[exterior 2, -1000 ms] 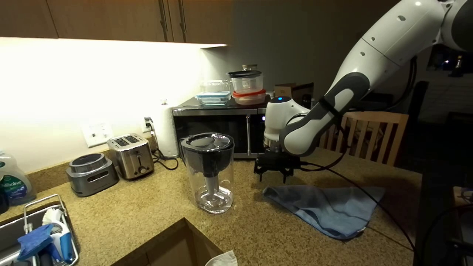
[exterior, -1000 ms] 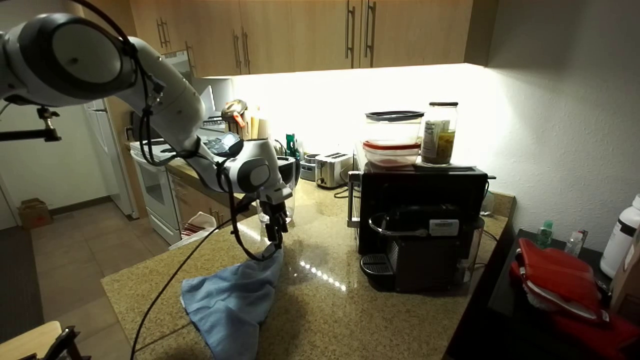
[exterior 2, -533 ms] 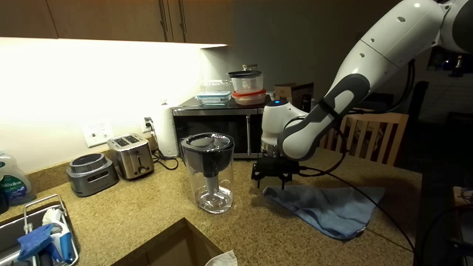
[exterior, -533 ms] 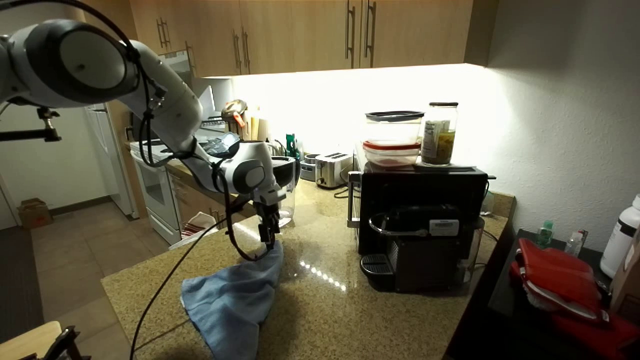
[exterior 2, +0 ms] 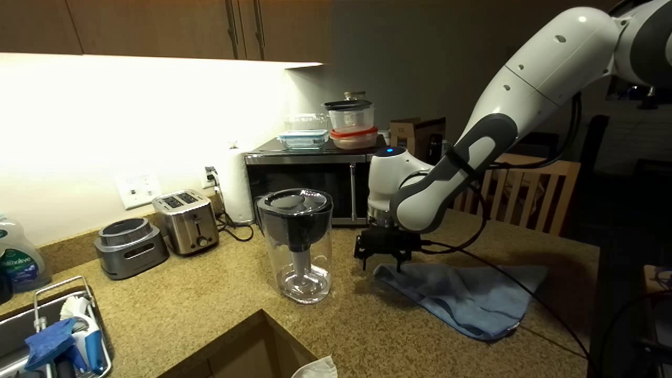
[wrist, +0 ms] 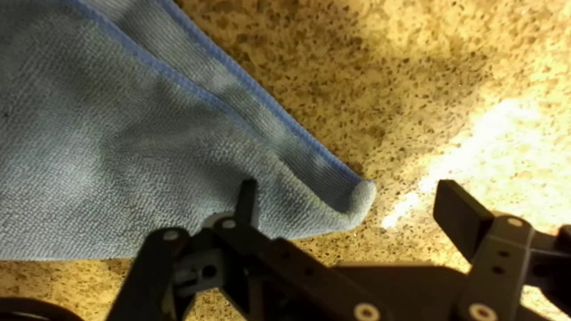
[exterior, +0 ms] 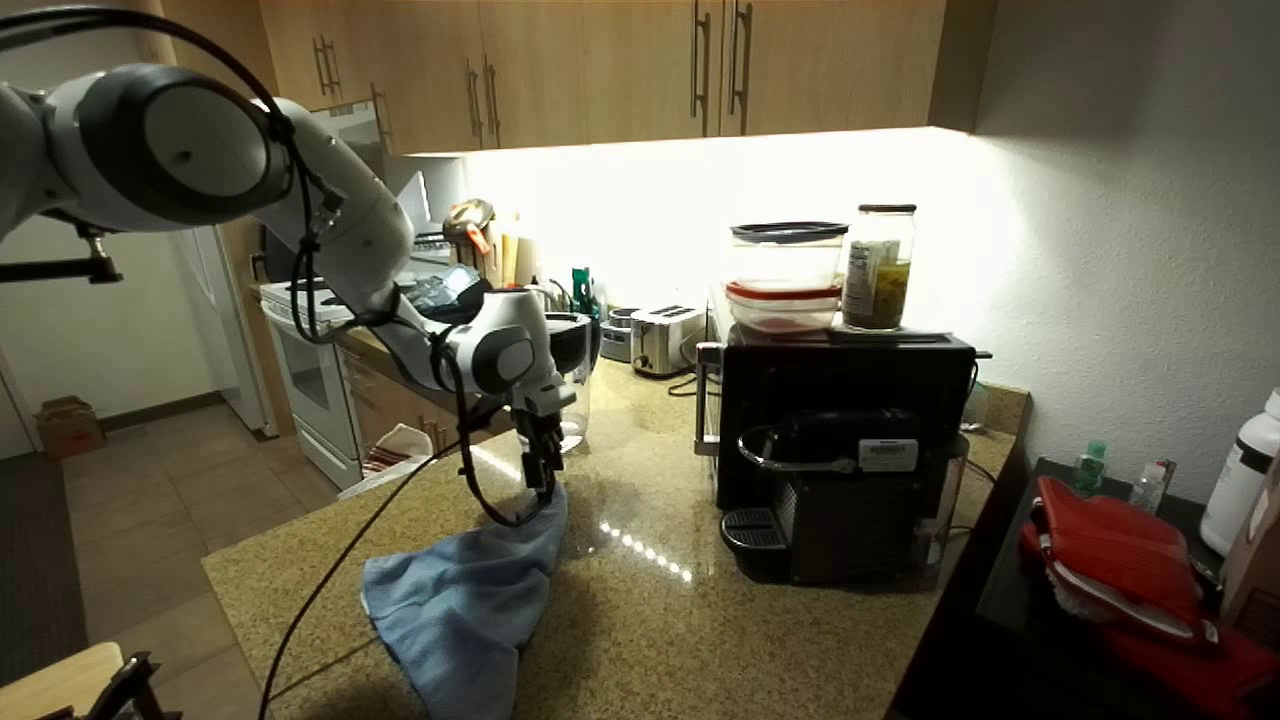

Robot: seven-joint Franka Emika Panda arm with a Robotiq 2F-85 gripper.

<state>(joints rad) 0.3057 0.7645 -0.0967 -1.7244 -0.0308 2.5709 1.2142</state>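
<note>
blue cloth (wrist: pixel 134 178): rumpled on the surface (wrist: pixel 401 67); its narrow corner, pinched too shallowly, could slip free.
end effector (wrist: pixel 348 191): spread wide above that corner, nothing held; dropping too far might jam it against the surface.
pitcher (exterior 2: pixel 300 249): stands near; a sideways swing could topple it.

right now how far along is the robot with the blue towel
Seemingly done: the towel looks doubled over, two blue edges showing in the wrist view. Under way: the gripper is at one corner, jaws open on either side, nothing gripped. Left, probably: closing on that corner, then lifting or moving it.
</note>
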